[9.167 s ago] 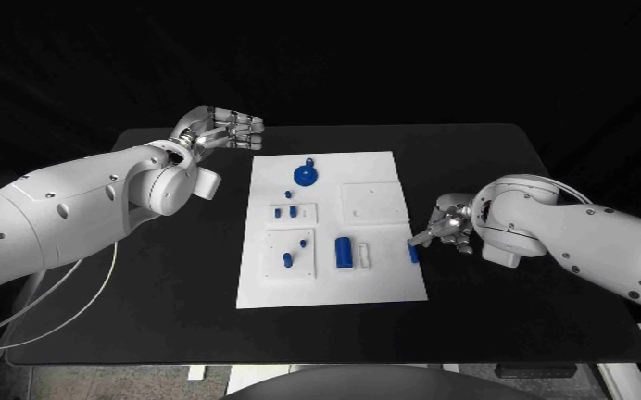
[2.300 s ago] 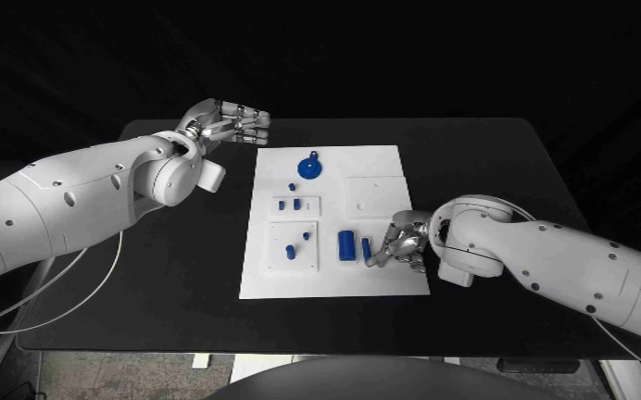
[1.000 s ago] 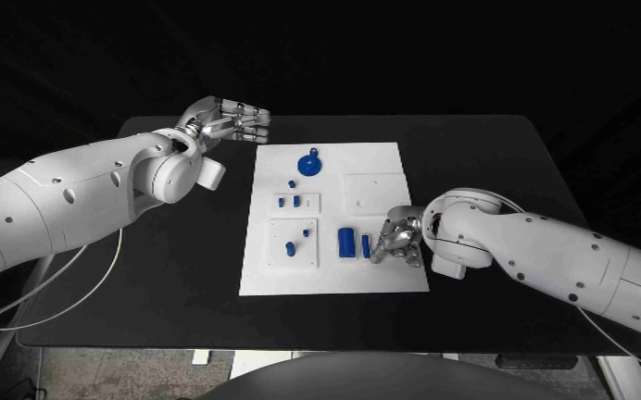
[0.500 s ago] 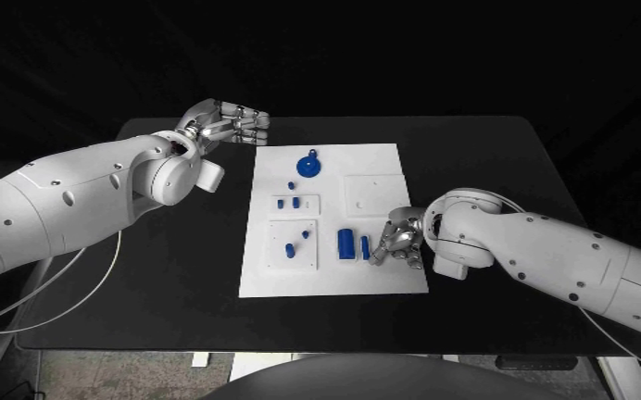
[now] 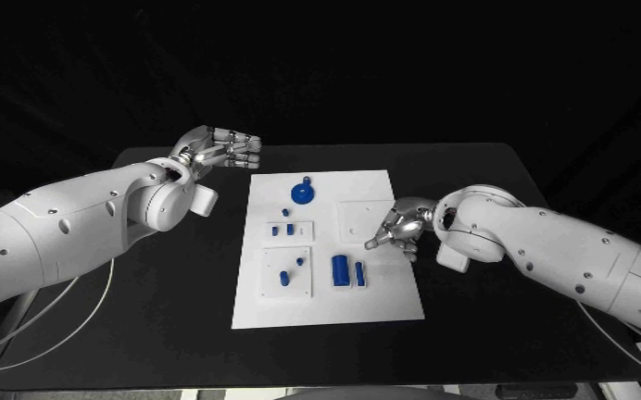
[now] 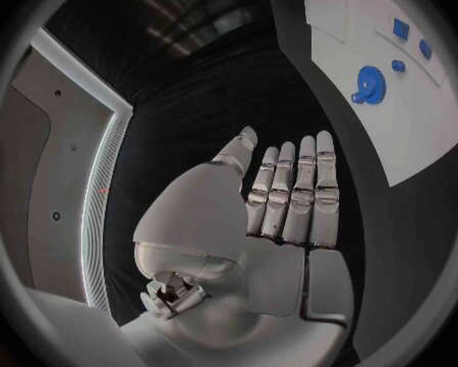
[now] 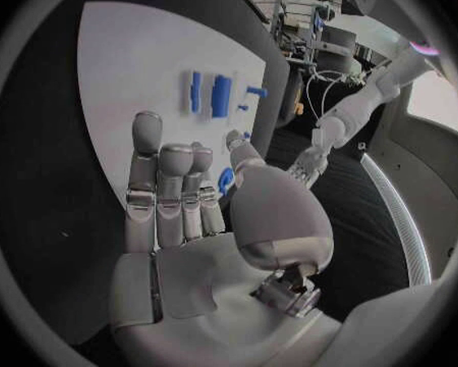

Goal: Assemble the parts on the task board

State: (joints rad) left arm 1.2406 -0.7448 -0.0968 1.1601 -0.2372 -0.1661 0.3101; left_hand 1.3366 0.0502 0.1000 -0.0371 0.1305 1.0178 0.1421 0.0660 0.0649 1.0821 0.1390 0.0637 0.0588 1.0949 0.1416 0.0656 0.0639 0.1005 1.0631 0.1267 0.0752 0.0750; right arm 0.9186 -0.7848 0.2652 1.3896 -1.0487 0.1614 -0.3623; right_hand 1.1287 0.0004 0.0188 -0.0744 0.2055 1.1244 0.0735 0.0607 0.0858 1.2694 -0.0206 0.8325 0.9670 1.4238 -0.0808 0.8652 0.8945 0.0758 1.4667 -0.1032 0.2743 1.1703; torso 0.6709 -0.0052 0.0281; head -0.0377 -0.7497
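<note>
The white task board [image 5: 387,303] lies mid-table. On it are a round blue part [image 5: 303,193] at the far end, small blue pieces [image 5: 282,230] in a raised plate, and a blue block [image 5: 341,270] with a slim blue piece [image 5: 360,273] beside it. My right hand [image 5: 396,229] hovers over the board's right edge, fingers apart, holding nothing; it is a little beyond the slim piece. Its wrist view shows the block [image 7: 221,94] past the fingers [image 7: 158,179]. My left hand [image 5: 220,148] stays off the board's far left corner, its fingers [image 6: 290,196] straight and empty.
A blank raised square [image 5: 360,217] sits on the board just left of my right hand. Another raised plate [image 5: 286,273] near the board's left side holds two small blue pieces. Black table [image 5: 160,280] surrounds the board on all sides.
The camera has shifted. My right hand has drawn back from the slim blue piece, which now lies beside the block, and has moved toward the board's far side. The left hand is unmoved.
</note>
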